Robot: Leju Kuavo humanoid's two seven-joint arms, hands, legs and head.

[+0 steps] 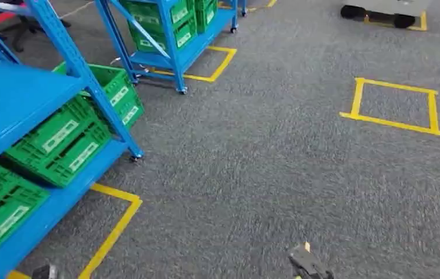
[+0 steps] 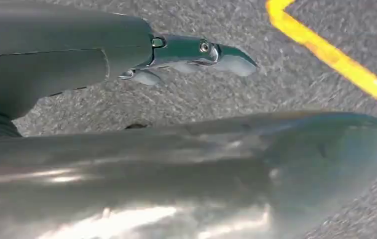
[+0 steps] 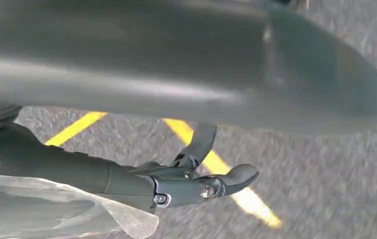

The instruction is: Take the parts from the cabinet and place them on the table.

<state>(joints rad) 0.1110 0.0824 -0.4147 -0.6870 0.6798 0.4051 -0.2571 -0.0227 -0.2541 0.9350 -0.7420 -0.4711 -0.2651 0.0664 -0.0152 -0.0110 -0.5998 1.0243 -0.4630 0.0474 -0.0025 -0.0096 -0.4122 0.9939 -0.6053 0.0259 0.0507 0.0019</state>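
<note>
Right hand [image 3: 176,184] is open over grey carpet [image 1: 275,163], holding nothing. Left hand [image 2: 126,64] is hanging with fingers extended, holding nothing. Green crates [image 1: 60,142] are sitting on the blue rack [image 1: 14,99] at left.

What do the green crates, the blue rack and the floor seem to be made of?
Green crates: probably moulded plastic, ribbed lattice walls, matte. Blue rack: likely painted metal, smooth even sheen, thin angled posts. Floor: grey carpet, speckled fuzzy texture.
</note>
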